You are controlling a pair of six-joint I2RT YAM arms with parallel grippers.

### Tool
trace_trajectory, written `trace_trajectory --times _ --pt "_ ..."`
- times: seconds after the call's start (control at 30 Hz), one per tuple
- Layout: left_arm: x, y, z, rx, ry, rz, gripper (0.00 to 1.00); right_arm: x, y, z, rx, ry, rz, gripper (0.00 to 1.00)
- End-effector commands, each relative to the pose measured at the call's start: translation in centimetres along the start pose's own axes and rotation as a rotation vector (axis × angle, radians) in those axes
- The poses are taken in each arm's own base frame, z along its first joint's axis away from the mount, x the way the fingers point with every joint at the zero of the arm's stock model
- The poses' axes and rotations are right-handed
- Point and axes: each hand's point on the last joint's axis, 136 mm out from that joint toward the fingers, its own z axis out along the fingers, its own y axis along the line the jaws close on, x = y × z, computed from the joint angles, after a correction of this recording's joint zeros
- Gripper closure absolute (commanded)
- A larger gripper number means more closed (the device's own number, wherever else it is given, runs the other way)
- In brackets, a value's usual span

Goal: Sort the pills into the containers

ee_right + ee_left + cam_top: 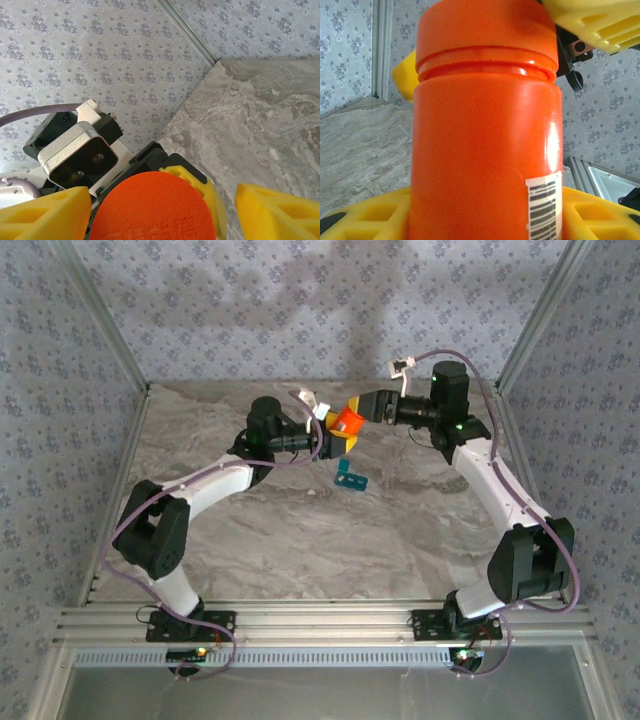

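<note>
Left gripper (340,437) pinches the glossy orange cylindrical bottle (485,150); right gripper (162,202) straddles its round cap (485,30) (jaws spread).

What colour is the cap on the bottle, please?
The cap is orange, like the bottle; clearest in the left wrist view.

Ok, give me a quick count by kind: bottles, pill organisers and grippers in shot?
Orange bottle: 1
Teal pill organiser: 1, lying on the table
Grippers: 2 (left gripper holding the bottle up, right gripper open around its cap)
Total: 4
</note>
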Motion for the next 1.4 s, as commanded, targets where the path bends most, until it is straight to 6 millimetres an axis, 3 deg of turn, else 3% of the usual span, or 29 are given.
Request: trace_trajectory --times 0.0,0.17,0.43,0.67,0.87,1.07,1.37 --pt "-1.9 -0.7 0.1 0.035 -0.035 0.038 1.0 -0.7 1.4 0.0 -0.037 0.003 -0.04 0.31" --pt "-2.0 -0.7 0.1 0.034 -0.036 0.036 1.0 -0.2 1.4 0.2 -0.041 0.016 -0.034 0.47" --pt "-2.4 0.0 -0.1 -0.049 -0.044 0.071 1.0 0.6 0.2 0.6 0.033 0.026 0.021 0.59" --pt "-2.8 0.2 -0.3 -0.189 -0.047 0.176 1.0 1.7 -1.3 1.6 0.138 0.006 0.096 0.62" --pt "-2.7 -0.9 0.5 -0.251 -0.025 0.272 1.0 3.2 -2.8 2.8 0.217 -0.006 0.175 0.63" --pt "-2.2 -1.2 1.0 -0.316 0.008 0.349 1.0 4.0 -4.1 2.7 0.267 -0.012 0.223 0.63" --pt "-2.1 -1.0 1.0 -0.331 0.002 0.347 1.0 4.4 -4.2 2.7 0.27 -0.01 0.231 0.62"
